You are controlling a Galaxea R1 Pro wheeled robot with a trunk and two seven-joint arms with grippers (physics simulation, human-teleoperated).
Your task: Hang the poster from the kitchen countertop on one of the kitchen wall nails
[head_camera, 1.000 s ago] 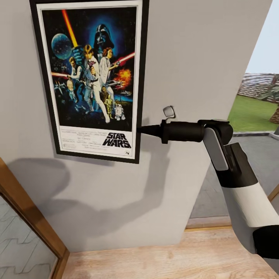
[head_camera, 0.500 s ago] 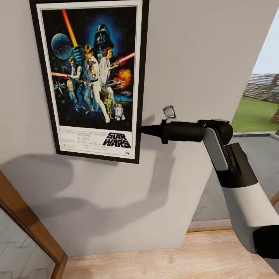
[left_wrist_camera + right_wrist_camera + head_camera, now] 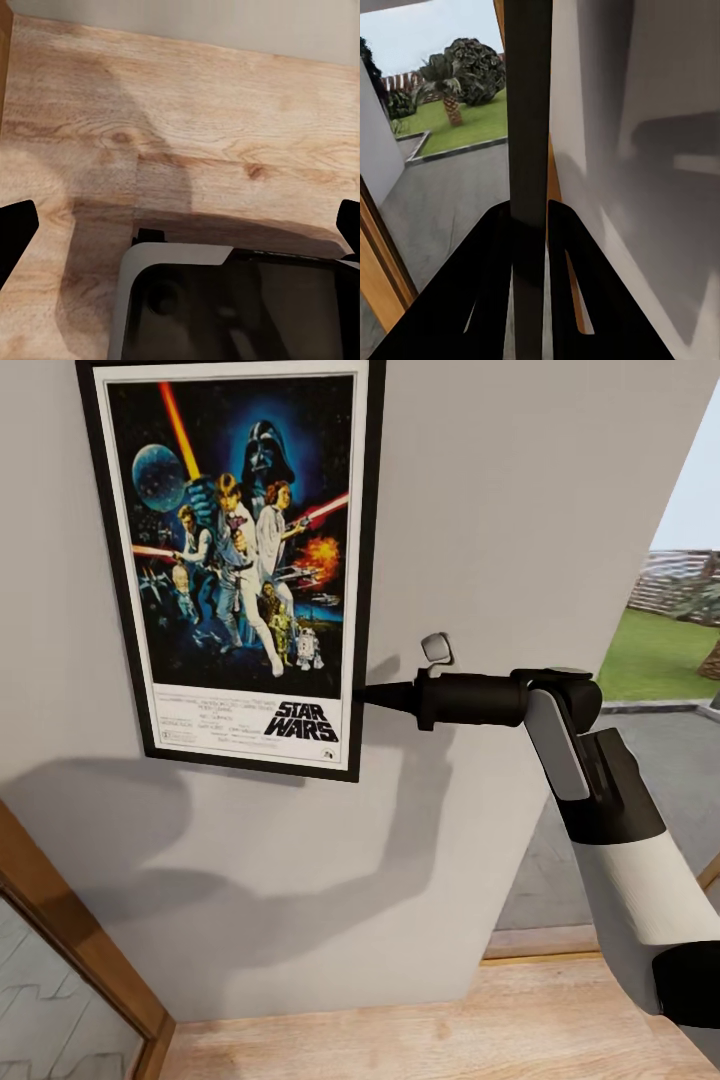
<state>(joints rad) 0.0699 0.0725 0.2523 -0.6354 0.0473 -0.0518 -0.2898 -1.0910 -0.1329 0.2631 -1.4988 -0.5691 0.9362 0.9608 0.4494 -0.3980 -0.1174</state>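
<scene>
The poster (image 3: 235, 560), a black-framed Star Wars print with a white border, is held upright just in front of the grey wall (image 3: 500, 510). My right gripper (image 3: 365, 695) reaches in from the right and is shut on the frame's lower right edge. In the right wrist view the two black fingers (image 3: 491, 255) clamp the dark frame edge (image 3: 528, 112) beside the wall. My left gripper (image 3: 180, 225) hangs open over the wooden floor (image 3: 210, 112), fingertips far apart. The kitchen countertop is out of view. A small grey rounded piece (image 3: 437, 648) sits just above the right gripper; I cannot tell what it is.
A wooden door frame with glass (image 3: 60, 930) runs along the lower left. The wall ends at the right, where an opening shows a paved yard and a lawn (image 3: 660, 655). Wooden floor (image 3: 420, 1040) lies below the wall.
The door frame at lower left and the wall's right edge have shifted slightly in the picture, while the poster and the right arm keep their places. The grip is unchanged.
</scene>
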